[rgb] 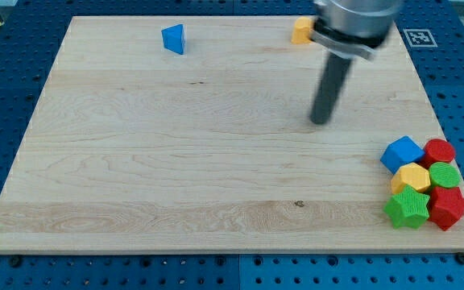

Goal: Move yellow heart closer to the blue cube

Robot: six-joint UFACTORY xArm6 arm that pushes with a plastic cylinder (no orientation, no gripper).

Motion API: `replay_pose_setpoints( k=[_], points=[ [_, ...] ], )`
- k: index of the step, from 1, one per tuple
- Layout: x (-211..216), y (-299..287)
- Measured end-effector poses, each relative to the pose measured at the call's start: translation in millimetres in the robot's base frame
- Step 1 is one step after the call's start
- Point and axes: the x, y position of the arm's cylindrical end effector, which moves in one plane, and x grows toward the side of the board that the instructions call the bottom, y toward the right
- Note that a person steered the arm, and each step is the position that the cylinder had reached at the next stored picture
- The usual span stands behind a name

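One wooden counter (pixel 176 161) is carrying everything; no jaws are showing, only my tip (pixel 321 121), hovering right of centre. Six blocks are clustering at the right bottom corner: blue cube (pixel 401 153), red blocks (pixel 439 151) (pixel 448 207), green star (pixel 407 209), green block (pixel 445 175), and yellow hexagon (pixel 412 177) touching the cube. A blue triangle (pixel 174 39) and an orange block (pixel 301 31) are sitting along the top edge.

The tabletop (pixel 176 161) is pale wood with fine grain lines, set on a blue perforated base (pixel 6 97). A blue triangular block (pixel 174 39) and a yellow-orange block (pixel 301 31) lie near the view's top. At the lower right cluster a blue cube (pixel 401 153), a yellow block (pixel 412 177), a green star (pixel 407 208), a lighter green block (pixel 445 175) and two red blocks (pixel 439 150) (pixel 449 207). The rod is dark grey.
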Motion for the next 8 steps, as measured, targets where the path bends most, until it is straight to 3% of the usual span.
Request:
replay_pose_setpoints(
  k=[3,4,6,8],
  points=[
    [-200,-96],
    [-218,-71],
    [-210,-8],
    [-160,35]
  ],
)
